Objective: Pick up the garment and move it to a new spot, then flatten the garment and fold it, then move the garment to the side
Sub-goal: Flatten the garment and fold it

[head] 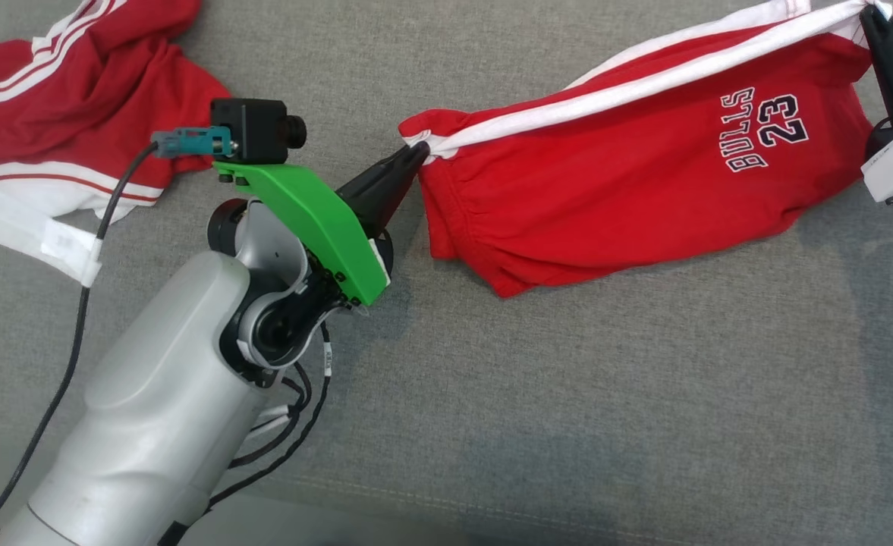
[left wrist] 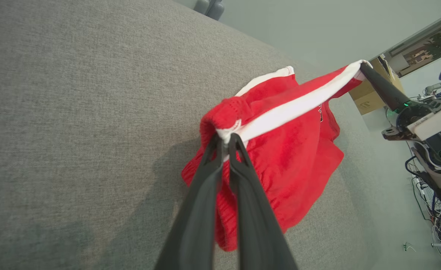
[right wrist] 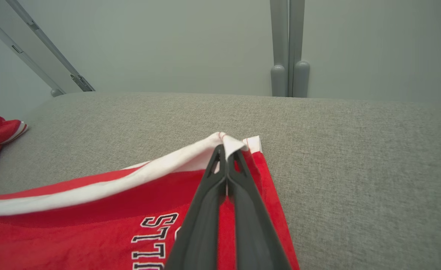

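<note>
Pale smooth forearm (head: 158,409) rises from seven o'clock; its left gripper (head: 418,154) is closed on a white-trimmed corner of the soft red shorts (head: 628,189). At two o'clock the right gripper (head: 873,17), partly cut off, pinches the opposite corner. These shorts stretch between them, long axis nine to two o'clock, over coarse grey cushion (head: 567,394). Another red garment (head: 59,106) lies at ten o'clock.
</note>
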{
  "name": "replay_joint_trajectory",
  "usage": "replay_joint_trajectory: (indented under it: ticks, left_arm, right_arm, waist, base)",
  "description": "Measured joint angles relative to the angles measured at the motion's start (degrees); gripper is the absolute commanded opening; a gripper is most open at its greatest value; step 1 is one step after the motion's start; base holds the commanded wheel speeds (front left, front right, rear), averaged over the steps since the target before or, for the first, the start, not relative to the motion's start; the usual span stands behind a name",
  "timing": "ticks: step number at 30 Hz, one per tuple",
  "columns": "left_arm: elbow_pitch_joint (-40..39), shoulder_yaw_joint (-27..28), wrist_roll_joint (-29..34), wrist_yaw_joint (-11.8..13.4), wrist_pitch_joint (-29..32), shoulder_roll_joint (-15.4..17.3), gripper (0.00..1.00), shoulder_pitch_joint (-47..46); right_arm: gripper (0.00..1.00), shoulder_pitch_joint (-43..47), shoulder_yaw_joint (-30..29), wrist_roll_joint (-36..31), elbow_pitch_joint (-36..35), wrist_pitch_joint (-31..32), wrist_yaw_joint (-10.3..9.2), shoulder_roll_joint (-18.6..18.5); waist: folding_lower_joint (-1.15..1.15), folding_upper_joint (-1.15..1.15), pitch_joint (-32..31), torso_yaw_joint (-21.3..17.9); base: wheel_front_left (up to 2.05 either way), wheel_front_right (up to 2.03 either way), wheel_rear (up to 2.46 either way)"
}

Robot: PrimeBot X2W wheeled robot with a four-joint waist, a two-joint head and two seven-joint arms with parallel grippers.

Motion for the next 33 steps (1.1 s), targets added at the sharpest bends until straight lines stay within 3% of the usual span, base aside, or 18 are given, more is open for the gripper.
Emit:
replay_joint_trajectory:
  ticks: [11,23,24,25,26,27,28,33]
  left_arm:
    - [5.6,-0.7,-0.1,-0.2,0.4,-5.5,0.0,-3.4]
    - [10.9,-0.7,-0.5,-2.0,0.3,-7.1,0.0,-5.0]
    - [11.4,-0.6,-0.5,-2.1,0.3,-7.2,0.04,-5.1]
    - [11.7,-0.6,-0.5,-2.2,0.0,-7.2,0.29,-5.2]
    - [11.7,-0.5,-0.5,-2.3,-0.3,-7.3,0.6,-5.3]
    - [11.9,-0.5,-0.5,-2.6,-0.3,-7.4,1.0,-5.5]
    - [12.3,-0.6,-0.5,-2.8,-0.8,-7.7,1.0,-5.8]
    - [13.7,-0.8,0.4,-3.4,-2.8,-8.1,1.0,-6.2]
  right_arm:
    - [0.0,-5.0,1.6,-0.8,5.9,1.2,0.01,1.2]
    - [0.0,-8.2,1.3,-2.3,11.8,-0.5,0.01,0.2]
    - [0.0,-8.5,1.4,-2.8,12.2,-0.5,0.0,0.1]
    - [0.01,-8.8,1.5,-3.2,12.7,-0.5,-0.01,0.1]
    - [0.32,-9.1,1.6,-3.3,13.1,-0.6,-0.29,0.1]
    - [0.67,-9.4,1.6,-3.3,13.4,-0.9,-0.45,0.2]
    - [1.0,-9.5,1.6,-3.5,13.8,-1.4,-0.45,0.2]
    - [1.0,-9.5,2.2,-4.3,15.7,-2.6,-0.44,0.5]
  waist:
    - [0.0,0.0,4.5,2.7]
    - [0.0,0.0,3.2,2.7]
    - [0.0,0.0,3.2,2.8]
    - [0.0,0.0,3.1,2.8]
    - [0.0,0.0,3.0,2.8]
    - [0.0,0.0,2.9,2.9]
    - [0.0,0.0,2.8,2.9]
    - [0.0,0.0,1.9,3.3]
  base:
    - [0.0,0.0,0.0]
    - [0.0,0.0,0.0]
    - [0.0,0.0,0.0]
    - [0.0,0.0,0.0]
    - [0.0,0.0,0.0]
    - [0.0,0.0,0.0]
    - [0.0,0.0,0.0]
    - [0.0,0.0,0.0]
